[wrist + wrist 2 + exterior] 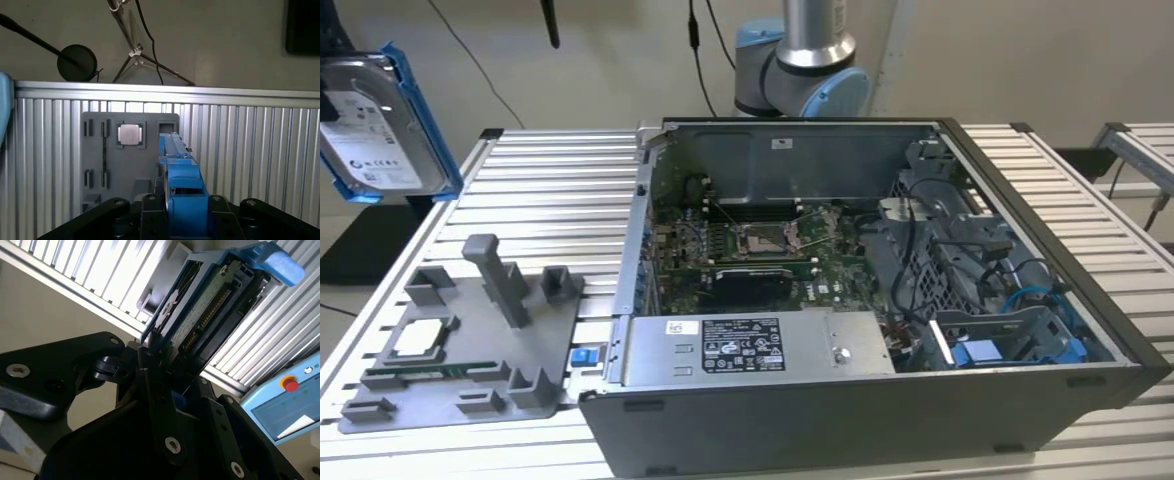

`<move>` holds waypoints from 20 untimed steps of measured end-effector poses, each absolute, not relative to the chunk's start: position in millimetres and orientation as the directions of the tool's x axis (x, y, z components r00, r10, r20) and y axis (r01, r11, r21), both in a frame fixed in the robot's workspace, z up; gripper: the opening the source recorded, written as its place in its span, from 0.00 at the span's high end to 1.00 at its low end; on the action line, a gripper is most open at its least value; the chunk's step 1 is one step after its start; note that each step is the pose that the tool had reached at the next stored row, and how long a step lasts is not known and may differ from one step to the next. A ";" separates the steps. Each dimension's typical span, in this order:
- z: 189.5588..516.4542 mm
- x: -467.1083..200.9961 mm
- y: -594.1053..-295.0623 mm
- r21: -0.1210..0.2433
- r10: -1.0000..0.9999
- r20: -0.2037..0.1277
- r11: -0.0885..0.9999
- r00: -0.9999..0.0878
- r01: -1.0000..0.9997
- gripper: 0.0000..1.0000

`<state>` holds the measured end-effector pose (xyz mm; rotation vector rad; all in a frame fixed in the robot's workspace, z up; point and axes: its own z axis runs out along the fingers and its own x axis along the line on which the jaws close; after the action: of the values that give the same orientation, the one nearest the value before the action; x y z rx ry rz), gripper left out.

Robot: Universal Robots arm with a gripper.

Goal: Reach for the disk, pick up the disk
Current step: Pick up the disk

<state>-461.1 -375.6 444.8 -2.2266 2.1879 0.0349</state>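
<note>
Silver arm, pale-blue joint caps; black screw-studded gripper.

An open computer case sits on the slatted bench, a grey tray holding a square chip just beside it.

One disk, one computer case, one grey tray, one chip

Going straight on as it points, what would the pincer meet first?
Probably the grey tray on the slatted table: in the first wrist view the disk gripped by the pincer points at it. How far off is unclear.
</note>
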 end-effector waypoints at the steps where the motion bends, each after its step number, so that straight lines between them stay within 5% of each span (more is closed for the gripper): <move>1: 446.6 -461.1 -375.6 0.002 -0.999 -0.030 -0.018 0.018 -1.000 1.00; 20: 472.0 -461.1 -375.6 -0.013 -0.999 -0.029 -0.021 0.021 -1.000 1.00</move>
<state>-461.1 -375.6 472.0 -2.2236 2.1768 0.0187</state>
